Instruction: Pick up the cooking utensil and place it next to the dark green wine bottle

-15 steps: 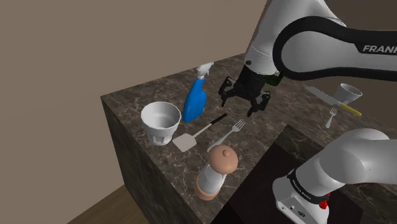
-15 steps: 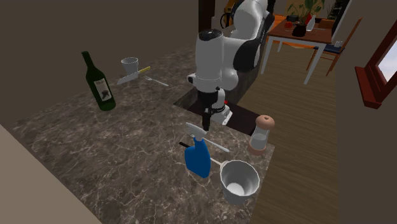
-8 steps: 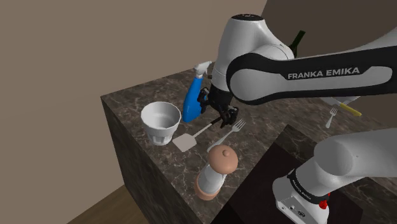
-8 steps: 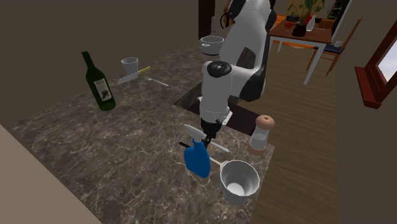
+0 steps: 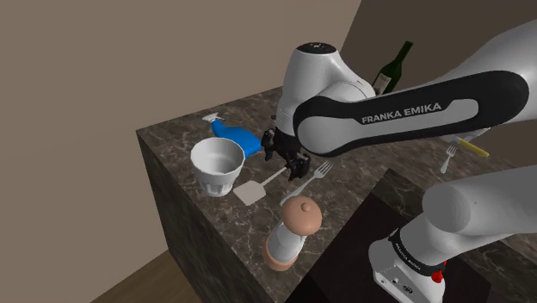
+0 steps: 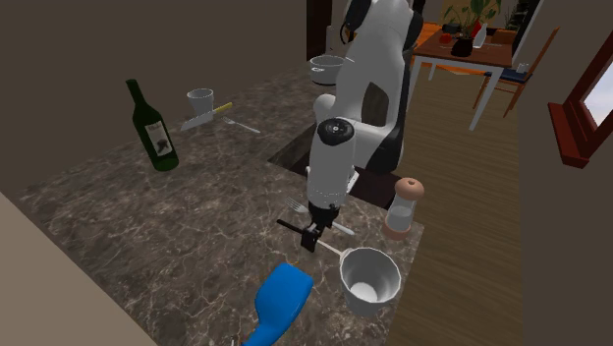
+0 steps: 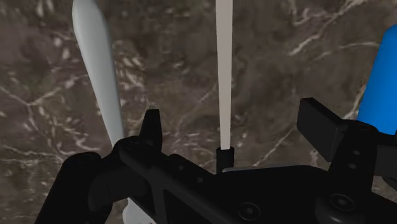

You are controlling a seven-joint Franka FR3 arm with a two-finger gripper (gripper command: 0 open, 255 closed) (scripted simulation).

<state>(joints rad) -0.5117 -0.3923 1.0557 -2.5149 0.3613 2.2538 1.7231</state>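
Note:
The spatula (image 5: pixel 252 191) lies on the dark marble counter (image 5: pixel 172 142), white blade beside the cup and thin shaft running to a black handle under my hand. My gripper (image 5: pixel 288 158) is low over that handle, open. In the wrist view the white shaft (image 7: pixel 224 70) and the black handle's end (image 7: pixel 224 158) lie between the spread fingers (image 7: pixel 151 124) of the gripper (image 7: pixel 233 122), which do not touch them. In the second exterior view the gripper (image 6: pixel 314 234) stands over the handle (image 6: pixel 291 227). The dark green wine bottle (image 6: pixel 152 128) stands upright far across the counter, also at the back (image 5: pixel 391 69).
A blue spray bottle (image 5: pixel 236 138) (image 6: pixel 280 300) lies toppled beside the white cup (image 5: pixel 217 165). A fork (image 5: pixel 311 179) lies parallel to the spatula, a pepper mill (image 5: pixel 288 231) near the counter's edge. A sink recess (image 6: pixel 295 152), a small cup (image 6: pixel 200 100) and a knife (image 6: pixel 201 118) lie further off.
My gripper has come down and across to the spatula's handle. The blue spray bottle, upright before, has fallen over and now lies by the cup.

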